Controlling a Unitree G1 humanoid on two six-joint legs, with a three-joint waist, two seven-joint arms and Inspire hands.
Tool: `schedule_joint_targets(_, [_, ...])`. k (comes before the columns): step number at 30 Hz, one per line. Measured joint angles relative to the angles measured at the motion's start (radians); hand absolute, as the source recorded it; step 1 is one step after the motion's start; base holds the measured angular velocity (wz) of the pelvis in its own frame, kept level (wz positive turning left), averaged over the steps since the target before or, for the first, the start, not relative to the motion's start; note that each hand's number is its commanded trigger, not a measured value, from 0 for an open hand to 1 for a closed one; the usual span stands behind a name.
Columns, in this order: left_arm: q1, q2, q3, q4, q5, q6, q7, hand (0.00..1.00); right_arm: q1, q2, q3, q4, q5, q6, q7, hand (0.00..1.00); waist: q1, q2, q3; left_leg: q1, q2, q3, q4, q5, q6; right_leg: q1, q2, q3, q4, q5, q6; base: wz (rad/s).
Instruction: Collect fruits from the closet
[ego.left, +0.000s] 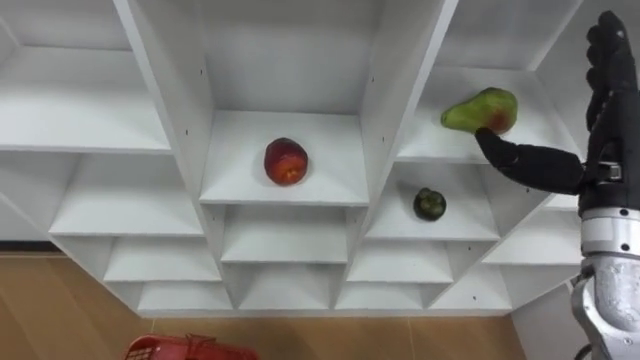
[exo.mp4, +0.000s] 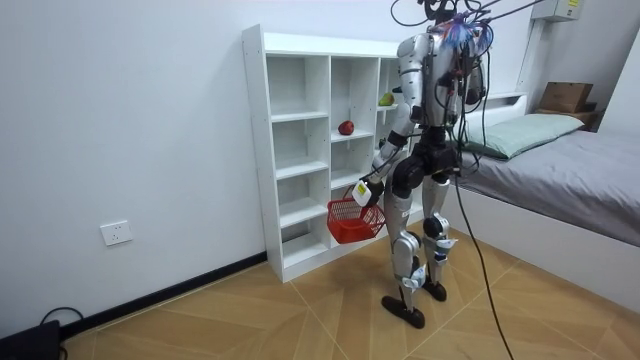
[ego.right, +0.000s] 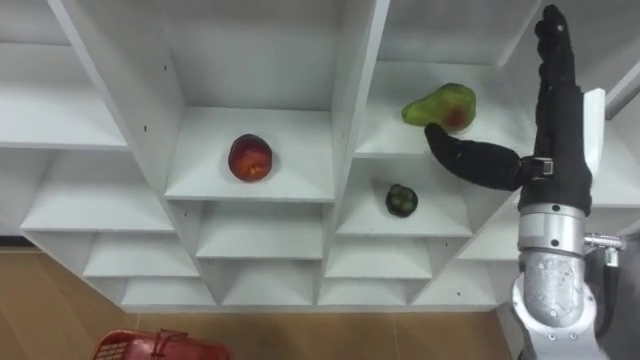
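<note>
A green pear (ego.left: 482, 110) with a red blush lies on the upper right shelf of the white closet (ego.left: 290, 240). My right hand (ego.left: 603, 100) is raised beside it and open. Its fingers point straight up and its thumb (ego.right: 470, 155) stretches left, the tip just under the pear. A red apple (ego.left: 285, 161) sits in the middle compartment. A small dark green fruit (ego.left: 429, 203) rests one shelf below the pear. My left hand (exo.mp4: 366, 192) hangs low at my side and carries a red basket (exo.mp4: 352, 220), whose rim (ego.left: 190, 348) shows at the bottom.
I stand close to the closet (exo.mp4: 310, 150) on a wooden floor. A bed (exo.mp4: 560, 170) with a pillow lies at the room view's right, and a cardboard box (exo.mp4: 565, 96) stands behind it. The other shelf compartments hold nothing.
</note>
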Motion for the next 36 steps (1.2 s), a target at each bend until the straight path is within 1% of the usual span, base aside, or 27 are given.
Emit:
schedule_joint_targets(2, [0.002,0.000,0.006,0.000,0.000,0.001,0.000,1.00,-0.008,-0.003,-0.004,0.004,0.000,0.000,-0.001,0.00,-0.001,-0.001,-0.0005,0.000,0.000,-0.002,0.000,0.000,0.000,0.000,0.000,0.000,0.000,0.000,0.000,0.00])
schedule_joint_targets(3, [0.002,0.000,0.009,0.000,0.001,0.001,-0.001,1.00,-0.008,-0.005,-0.008,0.004,0.002,0.000,-0.001,0.00,-0.003,-0.002,-0.0010,0.000,-0.001,-0.011,0.000,0.000,0.000,0.001,0.000,-0.003,-0.001,0.000,0.000,0.07])
schedule_joint_targets(6, [0.004,-0.001,0.021,0.000,0.025,0.001,-0.001,1.00,-0.008,-0.005,-0.037,0.005,0.008,0.000,0.011,0.00,-0.003,-0.002,-0.0014,-0.001,-0.002,-0.020,0.000,0.000,0.000,0.004,-0.001,-0.014,-0.001,0.000,0.000,0.07])
schedule_joint_targets(8, [0.006,-0.001,0.028,-0.002,0.042,0.001,0.000,1.00,-0.011,-0.014,-0.053,0.009,0.025,0.002,0.020,0.00,-0.002,-0.002,-0.0013,-0.001,-0.002,-0.022,0.000,0.000,0.000,0.005,-0.002,-0.015,-0.001,0.000,0.000,0.02])
schedule_joint_targets(12, [0.011,-0.001,0.048,-0.004,0.064,0.002,0.002,1.00,-0.045,-0.022,-0.091,0.077,0.048,0.004,0.055,0.00,-0.003,0.000,-0.0011,0.001,-0.003,-0.023,0.002,0.000,0.000,0.011,-0.004,-0.019,-0.001,0.000,0.000,0.02])
schedule_joint_targets(14, [0.012,-0.001,0.054,-0.006,0.070,0.002,0.003,1.00,-0.048,-0.023,-0.108,0.102,0.054,0.008,0.079,0.00,-0.005,0.000,-0.0010,0.000,-0.004,-0.024,0.003,0.001,0.002,0.011,-0.005,-0.021,-0.001,0.000,0.000,0.03])
schedule_joint_targets(19, [0.020,-0.002,0.064,-0.011,0.085,0.009,0.001,1.00,-0.048,-0.024,-0.117,0.125,0.059,0.045,0.153,0.00,-0.010,0.003,-0.0020,-0.001,-0.005,-0.024,0.005,0.001,0.002,0.012,-0.006,-0.020,0.000,0.000,0.000,0.00])
schedule_joint_targets(21, [0.021,-0.002,0.064,-0.019,0.089,0.013,0.000,1.00,-0.048,-0.025,-0.118,0.127,0.059,0.051,0.171,0.00,-0.010,0.002,-0.0021,0.000,-0.005,-0.024,0.005,0.001,0.002,0.013,-0.006,-0.020,0.000,0.000,0.000,0.00])
schedule_joint_targets(24, [0.030,-0.001,0.068,-0.042,0.110,0.028,-0.003,1.00,-0.050,-0.034,-0.120,0.147,0.056,0.054,0.188,0.00,-0.006,0.000,-0.0023,0.001,-0.006,-0.024,0.006,0.002,0.003,0.012,-0.007,-0.020,0.000,0.000,0.000,0.00])
schedule_joint_targets(26, [0.033,-0.001,0.072,-0.048,0.110,0.029,-0.009,1.00,-0.050,-0.035,-0.122,0.151,0.051,0.070,0.196,0.00,-0.004,-0.002,-0.0016,0.000,-0.006,-0.024,0.006,0.002,0.003,0.012,-0.007,-0.020,-0.001,0.000,0.001,0.00])
schedule_joint_targets(28, [0.033,-0.001,0.084,-0.048,0.110,0.031,-0.015,1.00,-0.050,-0.036,-0.122,0.152,0.037,0.086,0.207,0.00,-0.003,-0.007,0.0016,-0.003,-0.006,-0.026,0.006,0.002,0.003,0.012,-0.007,-0.022,-0.002,0.000,0.001,0.00])
schedule_joint_targets(29, [0.033,0.000,0.085,-0.048,0.110,0.033,-0.016,1.00,-0.050,-0.036,-0.122,0.152,0.034,0.088,0.210,0.00,-0.003,-0.009,0.0028,-0.004,-0.006,-0.028,0.006,0.002,0.003,0.012,-0.007,-0.023,-0.002,0.000,0.001,0.05])
schedule_joint_targets(30, [0.031,0.003,0.084,-0.050,0.113,0.042,-0.018,1.00,-0.052,-0.037,-0.122,0.153,0.031,0.093,0.217,0.00,-0.003,-0.012,0.0045,-0.007,-0.007,-0.037,0.006,0.002,0.003,0.012,-0.007,-0.026,-0.002,0.000,0.001,0.05])
schedule_joint_targets(32, [0.029,0.007,0.086,-0.055,0.130,0.050,-0.019,1.00,-0.073,-0.043,-0.114,0.177,0.030,0.095,0.231,0.00,0.001,-0.019,0.0058,-0.007,-0.007,-0.039,0.006,0.002,0.003,0.010,-0.007,-0.028,-0.003,0.000,0.001,0.02])
schedule_joint_targets(34, [0.025,0.010,0.086,-0.059,0.156,0.051,-0.015,1.00,-0.114,-0.050,-0.109,0.224,0.020,0.098,0.261,0.00,0.003,-0.024,0.0037,-0.007,-0.007,-0.042,0.006,0.002,0.003,0.011,-0.007,-0.030,-0.003,0.000,0.001,0.02])
schedule_joint_targets(36, [0.022,0.010,0.087,-0.059,0.176,0.051,-0.008,1.00,-0.134,-0.056,-0.109,0.230,0.005,0.109,0.278,0.00,0.005,-0.026,0.0026,-0.007,-0.007,-0.045,0.006,0.002,0.003,0.011,-0.007,-0.034,-0.003,0.000,0.001,0.06])
